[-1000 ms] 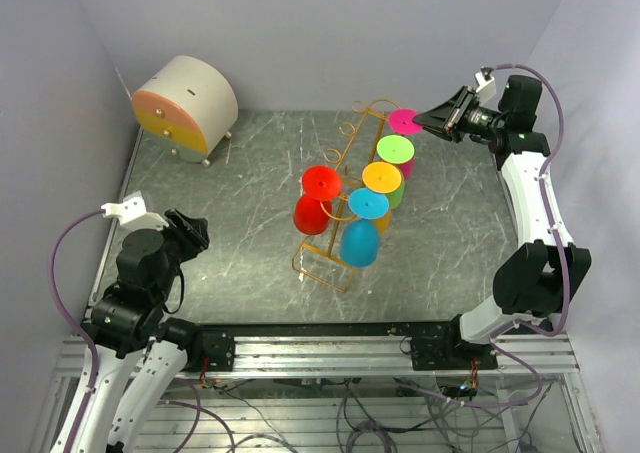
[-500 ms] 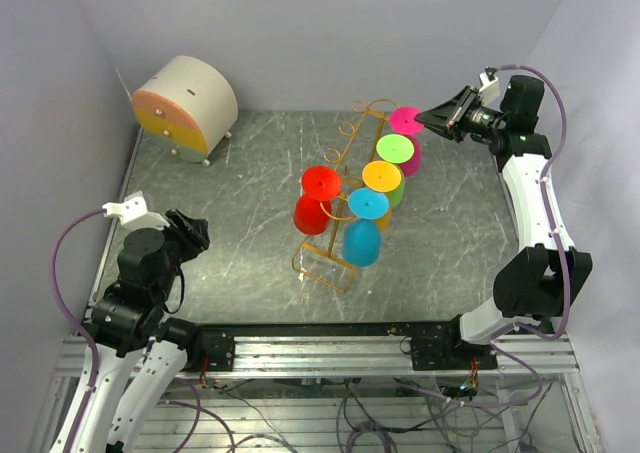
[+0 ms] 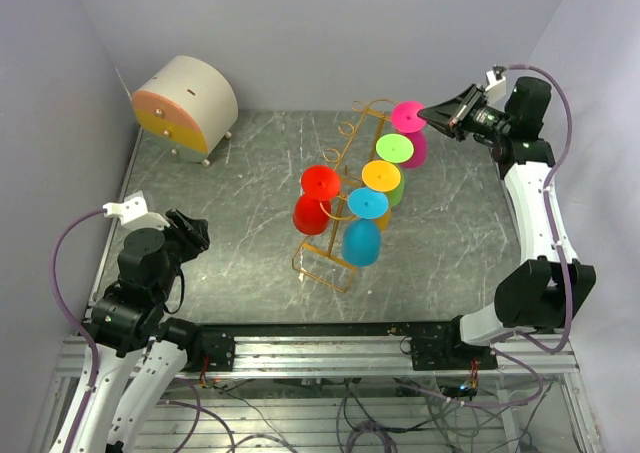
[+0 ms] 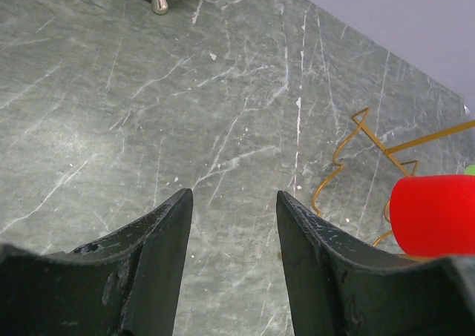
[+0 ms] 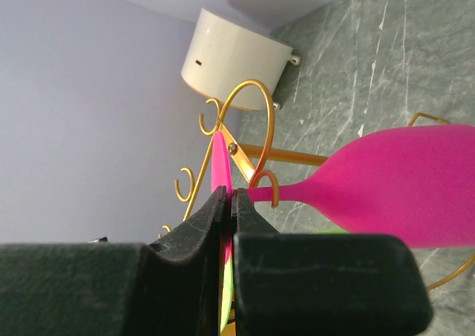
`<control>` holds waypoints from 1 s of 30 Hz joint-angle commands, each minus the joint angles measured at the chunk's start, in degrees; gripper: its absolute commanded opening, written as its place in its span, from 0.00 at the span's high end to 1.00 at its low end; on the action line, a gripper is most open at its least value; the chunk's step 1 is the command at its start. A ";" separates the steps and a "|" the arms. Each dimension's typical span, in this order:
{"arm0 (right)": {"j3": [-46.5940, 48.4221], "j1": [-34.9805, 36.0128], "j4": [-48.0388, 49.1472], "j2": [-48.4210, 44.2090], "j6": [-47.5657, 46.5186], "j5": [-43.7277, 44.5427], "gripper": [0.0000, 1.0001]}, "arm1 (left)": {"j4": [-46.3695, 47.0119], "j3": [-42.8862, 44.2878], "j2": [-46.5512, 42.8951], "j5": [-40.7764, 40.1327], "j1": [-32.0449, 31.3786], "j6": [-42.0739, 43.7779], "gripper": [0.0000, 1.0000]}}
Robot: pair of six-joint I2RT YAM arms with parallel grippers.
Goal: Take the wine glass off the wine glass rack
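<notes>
The golden-orange wire wine glass rack (image 3: pixel 345 145) stands mid-table with several coloured glasses hanging upside down from its hooks. My right gripper (image 3: pixel 428 116) is shut on the flat foot of the magenta wine glass (image 3: pixel 410 131) at the rack's far end. In the right wrist view the jaws pinch the foot's thin edge (image 5: pixel 220 169); the stem rests in a curled hook (image 5: pixel 266 180) and the bowl (image 5: pixel 408 184) hangs to the right. My left gripper (image 3: pixel 196 231) is open and empty, well above the table at the near left, well away from the rack.
Green (image 3: pixel 396 151), yellow (image 3: pixel 382 178), blue (image 3: pixel 362 225) and red (image 3: pixel 319 199) glasses hang on the rack. A round white drawer box (image 3: pixel 186 106) stands at the back left. The red glass (image 4: pixel 434 216) and the rack's base wire (image 4: pixel 349 158) show in the left wrist view.
My right gripper has lifted and drawn slightly up and right with the magenta glass's foot pinched in it. The left arm has not moved.
</notes>
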 commanded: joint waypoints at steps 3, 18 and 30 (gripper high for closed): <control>-2.75 -0.49 2.65 -3.84 2.33 1.98 1.00 | 0.77 0.85 0.38 -0.92 -0.52 -0.48 0.40; -8.82 -3.58 4.20 -9.37 5.12 5.53 1.00 | 0.68 0.86 0.05 -1.09 -0.49 -0.55 0.40; -0.40 -3.82 -4.04 -14.95 -3.49 12.18 1.00 | 0.77 0.86 -0.04 -1.01 -0.52 -0.53 0.40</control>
